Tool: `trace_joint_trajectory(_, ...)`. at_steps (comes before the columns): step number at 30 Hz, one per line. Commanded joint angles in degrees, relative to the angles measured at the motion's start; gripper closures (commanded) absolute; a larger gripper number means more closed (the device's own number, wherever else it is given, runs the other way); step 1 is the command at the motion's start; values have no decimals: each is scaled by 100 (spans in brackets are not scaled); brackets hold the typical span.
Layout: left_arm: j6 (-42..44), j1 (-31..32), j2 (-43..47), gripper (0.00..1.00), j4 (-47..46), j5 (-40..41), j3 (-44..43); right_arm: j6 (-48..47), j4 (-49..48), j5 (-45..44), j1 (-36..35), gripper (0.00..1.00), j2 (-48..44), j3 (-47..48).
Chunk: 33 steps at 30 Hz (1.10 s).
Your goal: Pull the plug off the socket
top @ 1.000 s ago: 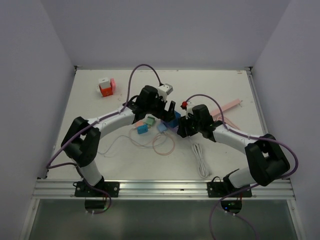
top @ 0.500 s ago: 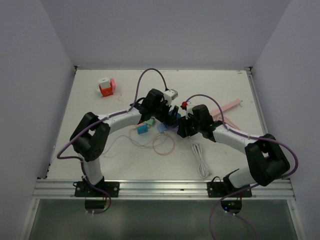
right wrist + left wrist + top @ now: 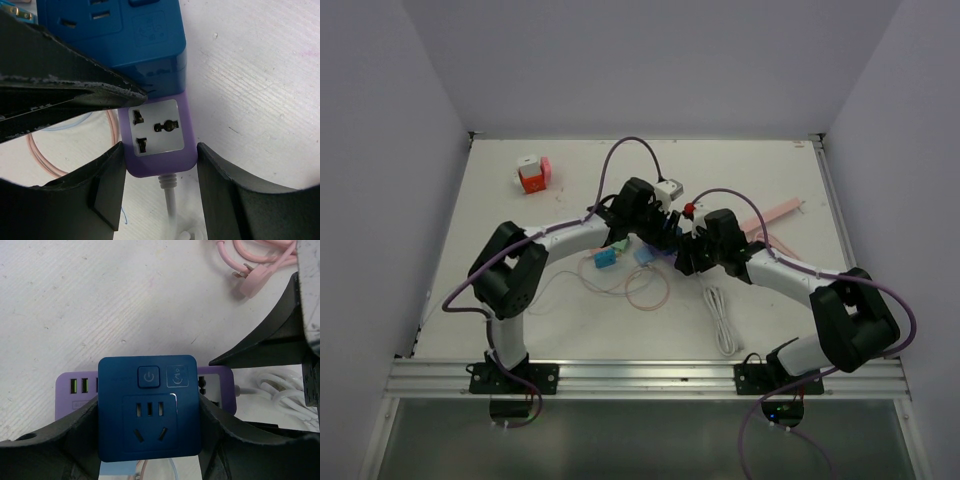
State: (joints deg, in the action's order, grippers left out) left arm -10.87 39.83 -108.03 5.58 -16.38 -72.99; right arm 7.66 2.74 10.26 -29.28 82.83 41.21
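Left gripper (image 3: 664,233) has advanced toward 3 o'clock since a second ago and now clamps the blue plug (image 3: 149,412) on both flanks. The plug is seated on the purple socket (image 3: 157,131) near the centre of the table (image 3: 770,170). Right gripper (image 3: 684,252) grasps the socket's end from 3 o'clock; a white cable (image 3: 282,390) lies at 5 o'clock of the plug and a pink cable (image 3: 251,283) at 3 o'clock.

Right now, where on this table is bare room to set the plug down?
Bare: the table along its far edge, between the orange block and the pink strip; the near patch between the pink wire loops and the front rail. Crowded: the middle, where the left gripper clamps the blue adapter plug and the right gripper the purple socket strip.
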Motion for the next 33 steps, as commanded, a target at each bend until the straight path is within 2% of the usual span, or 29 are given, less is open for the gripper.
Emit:
trace_joint_trajectory(1, 120, -11, 27, 71, -373, -312, -93, 68, -90, 283, -34, 75, -214, 124)
trace_joint_trajectory(2, 147, -11, 62, 77, -426, -322, -32, 104, -133, 283, -34, 69, -240, 107)
trace_joint_trajectory(3, 182, -11, 115, 87, -670, -330, 117, 139, -142, 301, -25, 58, -267, 80)
trace_joint_trajectory(6, 261, -20, 334, 98, -935, -322, 390, 384, -108, 319, -25, 40, -346, 71)
trace_joint_trajectory(12, 375, -19, 844, 100, -1445, -261, 821, 1315, -134, 538, 27, 19, -557, 106)
trace_joint_trajectory(18, 480, -11, 1398, 100, -1875, -164, 1128, 1869, 244, 748, 290, 16, -680, 387)
trace_joint_trajectory(23, 613, -20, 1952, 100, -2193, -76, 1401, 2362, 166, 1985, 975, 17, -557, 432)
trace_joint_trajectory(33, 411, -20, 2383, 100, -2851, -41, 1674, 2600, 121, 2954, 1021, 23, -311, 985)
